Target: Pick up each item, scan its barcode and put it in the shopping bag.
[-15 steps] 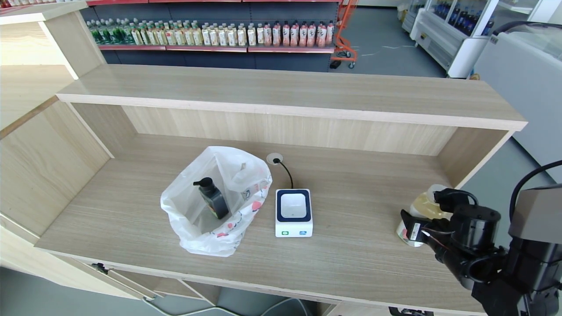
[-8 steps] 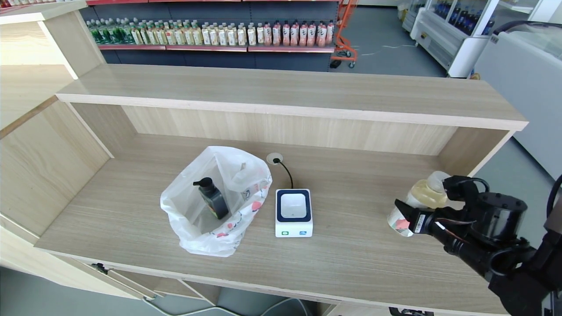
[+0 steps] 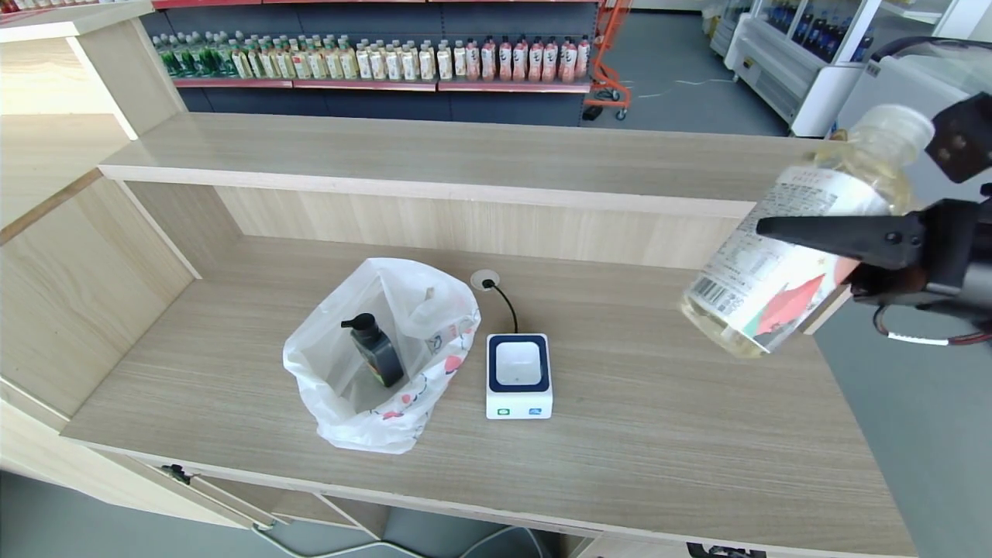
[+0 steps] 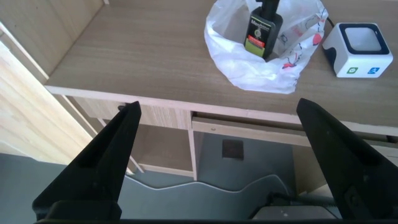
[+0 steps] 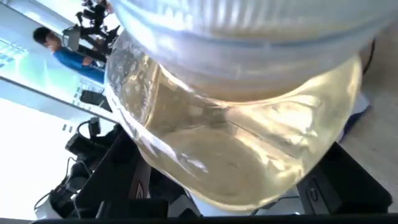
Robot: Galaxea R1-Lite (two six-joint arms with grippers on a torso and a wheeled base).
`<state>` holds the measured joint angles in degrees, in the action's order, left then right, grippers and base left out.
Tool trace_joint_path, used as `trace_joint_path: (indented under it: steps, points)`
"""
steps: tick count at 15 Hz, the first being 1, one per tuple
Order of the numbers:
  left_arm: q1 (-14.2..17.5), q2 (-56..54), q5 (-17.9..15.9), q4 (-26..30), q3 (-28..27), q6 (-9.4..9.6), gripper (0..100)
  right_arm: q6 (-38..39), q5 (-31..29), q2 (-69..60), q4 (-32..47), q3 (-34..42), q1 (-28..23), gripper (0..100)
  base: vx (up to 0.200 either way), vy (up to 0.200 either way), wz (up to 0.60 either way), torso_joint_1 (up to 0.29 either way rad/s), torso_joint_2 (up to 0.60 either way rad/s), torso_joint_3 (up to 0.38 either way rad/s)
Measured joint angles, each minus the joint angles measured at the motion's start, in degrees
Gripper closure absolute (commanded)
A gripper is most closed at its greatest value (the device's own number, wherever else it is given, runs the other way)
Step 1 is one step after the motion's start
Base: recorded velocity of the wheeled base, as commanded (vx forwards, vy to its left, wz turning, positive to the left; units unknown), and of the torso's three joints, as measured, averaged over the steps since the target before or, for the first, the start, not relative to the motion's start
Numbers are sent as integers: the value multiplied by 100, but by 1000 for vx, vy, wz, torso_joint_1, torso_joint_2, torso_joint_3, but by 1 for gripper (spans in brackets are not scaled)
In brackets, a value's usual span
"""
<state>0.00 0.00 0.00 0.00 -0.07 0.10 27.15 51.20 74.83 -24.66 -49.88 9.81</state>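
Head view high over counter [image 3: 659, 449], left wrist low before it, bag [image 3: 364, 434] common; right wrist against bottle [image 5: 249, 143].

On our right gripper [image 3: 821, 213] we see a matt black, long tapered finger [image 3: 837, 232] running into a blocky black housing [image 3: 949, 260]. Beside it is a black square plate [image 3: 959, 138] bearing two small round holes. Thin cables [image 3: 922, 339], red and white, loop out under the housing. Our left gripper [image 4: 219, 109] shows two broad black wedge-shaped fingers [image 4: 106, 162], smooth-faced and narrowing to blunt tips.
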Motion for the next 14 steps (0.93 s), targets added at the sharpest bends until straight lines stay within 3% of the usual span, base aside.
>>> trace_joint_path:
  steps: [2,7,14]
  points:
    - [0,0,0,0,0,0,0,334,1120,-700,551,-596,350,100,0,0,0,0,0,0]
    - [0,0,0,0,0,0,0,1295,2845,-1392,652,-806,763,100,0,0,0,0,0,0]
    - [0,2,-2,0,2,0,0,1301,3009,-1515,655,-383,824,100,0,0,0,0,0,0]
